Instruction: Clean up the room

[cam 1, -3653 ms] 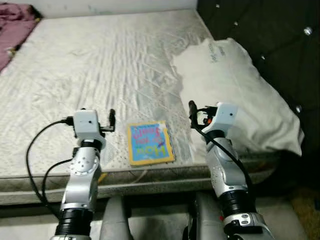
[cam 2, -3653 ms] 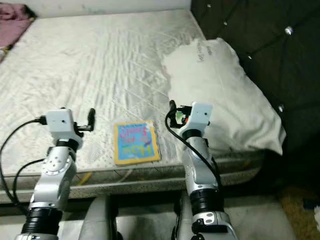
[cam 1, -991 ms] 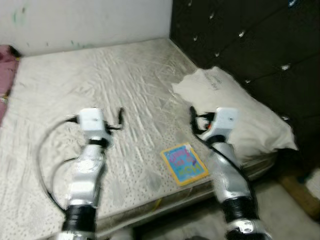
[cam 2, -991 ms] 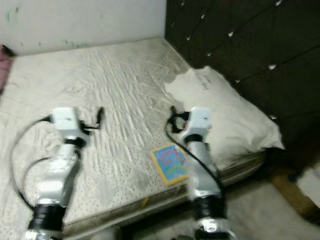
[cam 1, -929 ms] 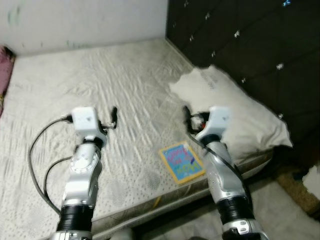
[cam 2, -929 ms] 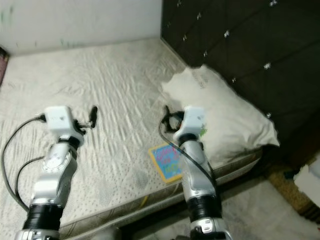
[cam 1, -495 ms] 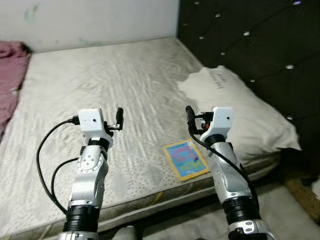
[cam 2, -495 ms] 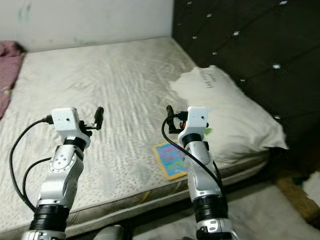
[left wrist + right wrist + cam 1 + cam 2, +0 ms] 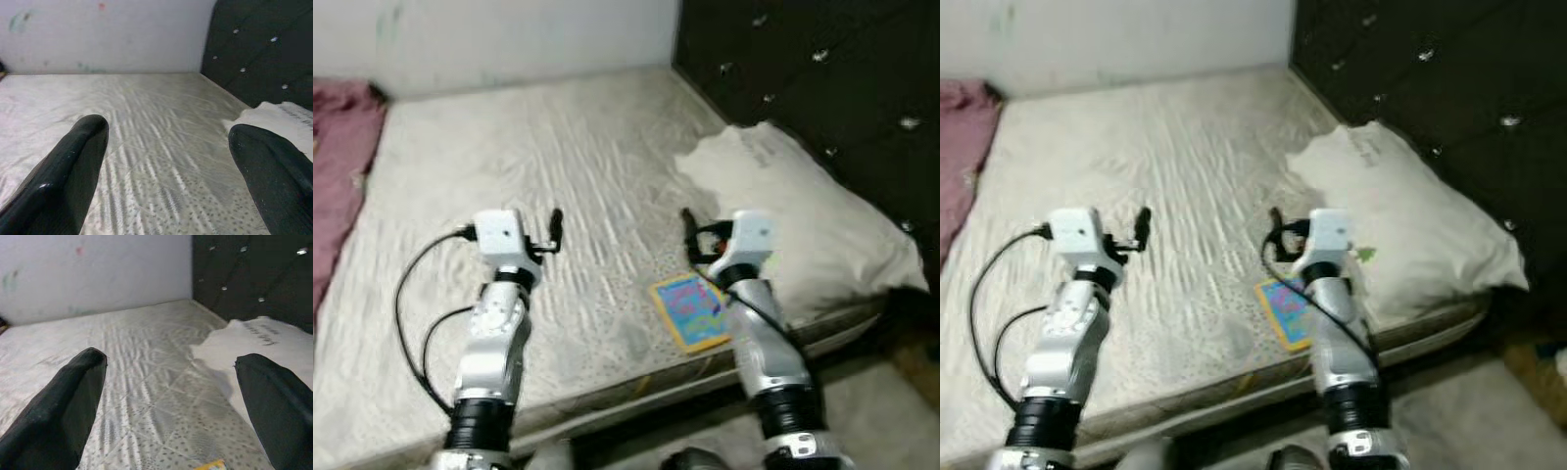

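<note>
Book (image 9: 694, 310) below right claw (image 9: 687, 235) (apart).

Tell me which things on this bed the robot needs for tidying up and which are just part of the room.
Part of the job:
- colourful book near the mattress edge, by the right arm
- right gripper, open, empty
- left gripper, open, empty

Just there:
- white pillow against the headboard
- pink blanket at the far left
- bare mattress
- dark tufted headboard
</note>
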